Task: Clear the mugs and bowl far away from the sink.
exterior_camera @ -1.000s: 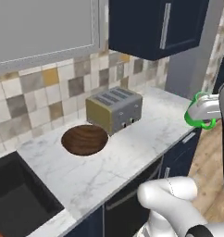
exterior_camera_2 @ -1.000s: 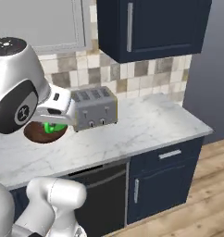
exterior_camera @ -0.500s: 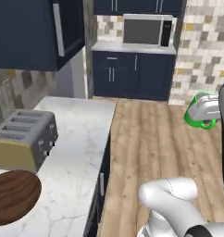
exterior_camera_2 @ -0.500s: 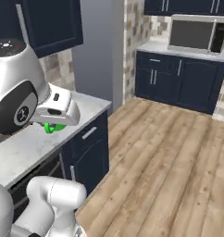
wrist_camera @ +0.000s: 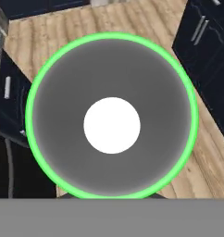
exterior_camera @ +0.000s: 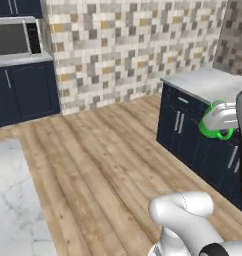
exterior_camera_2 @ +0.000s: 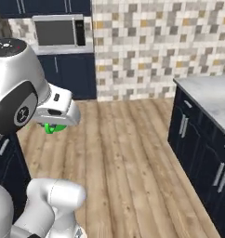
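Your end effector (exterior_camera: pixel 216 131) is closed on the bright green cylindrical mug (exterior_camera: pixel 214 127), carrying it in the air above the light wood plank floor (exterior_camera: pixel 103 165). In the left base view the mug's green rim and handle loop show around and under the white hand at the right edge, in front of the dark navy base cabinets (exterior_camera: pixel 193 130) that stand under a pale grey worktop (exterior_camera: pixel 210 82). In the right base view you see just a sliver of the green mug (exterior_camera_2: pixel 54 127) peeking out beneath the hand, at the left of the picture, over the floor (exterior_camera_2: pixel 128 162).

The hand view looks straight down into the mug (wrist_camera: pixel 112 51): a thin green rim circles a grey inner wall and a round white bottom, and the mug sits upright and centred under the camera. The fingertips are hidden behind it there. Past the rim you see plank floor (wrist_camera: pixel 49 32) and navy cabinet fronts with slim silver handles (wrist_camera: pixel 202 28) to the upper right.

Across the room, a silver microwave with a dark glass door (exterior_camera_2: pixel 58 31) sits on a far worktop above more navy cabinets, against a wall of mixed beige, grey and tan tiles (exterior_camera_2: pixel 147 37). A corner of white marbled worktop (exterior_camera: pixel 10 200) shows at the lower left of the left base view.
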